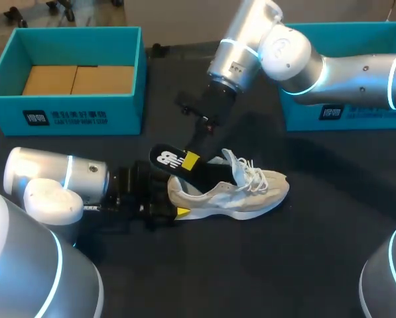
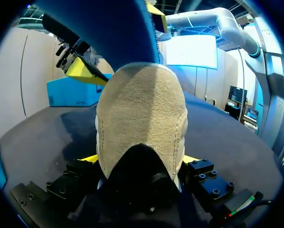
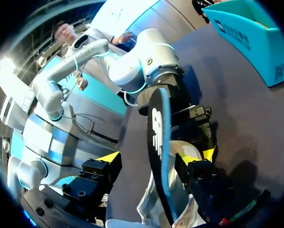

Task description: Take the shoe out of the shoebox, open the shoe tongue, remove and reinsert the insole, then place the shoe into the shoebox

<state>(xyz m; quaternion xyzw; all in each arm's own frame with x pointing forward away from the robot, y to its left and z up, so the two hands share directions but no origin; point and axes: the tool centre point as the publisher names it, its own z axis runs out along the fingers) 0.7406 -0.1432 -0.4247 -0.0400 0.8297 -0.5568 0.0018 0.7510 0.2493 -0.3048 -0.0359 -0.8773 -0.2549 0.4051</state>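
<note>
Left gripper (image 2: 139, 159): one; clenched on the heel of the shoe (image 1: 241, 192). Its two yellow fingertips (image 2: 88, 158) press on the heel from both sides, low down near the sole.
Right gripper (image 3: 153, 159): one; released, its two fingers (image 3: 111, 156) standing wide apart. The insole (image 1: 171, 160) passes between them. One finger is close by the blue underside of the insole, and the other is clearly apart from its black face.
Insole: one; black on top with a white mark, blue underneath. It sticks up and backward out of the heel opening of the shoe, tilted. Its front part is still inside the shoe, and its back part is in the air above the left gripper.
Shoe: one; beige and white, lying on the table (image 1: 264, 265) near the middle, outside both boxes. The heel points to the left arm (image 1: 52, 182), the toe to the right side.
Laces (image 1: 247, 169): white and loose, lying over the front of the shoe.
Left arm: one; it comes in low from the left side and lies almost flat along the table, reaching to the heel.
Right arm (image 1: 297, 56): one; it comes in from the far right and slopes down to the insole over the shoe.
Shoeboxes: two, both teal and open. The left shoebox (image 1: 71, 106) stands at the far left of the table. The right shoebox (image 1: 357, 112) stands at the far right, partly hidden behind the right arm.
Cardboard (image 1: 78, 79): two brown panels, side by side on the floor of the left shoebox.
Table: one dark surface; it carries the shoe and both shoeboxes.
</note>
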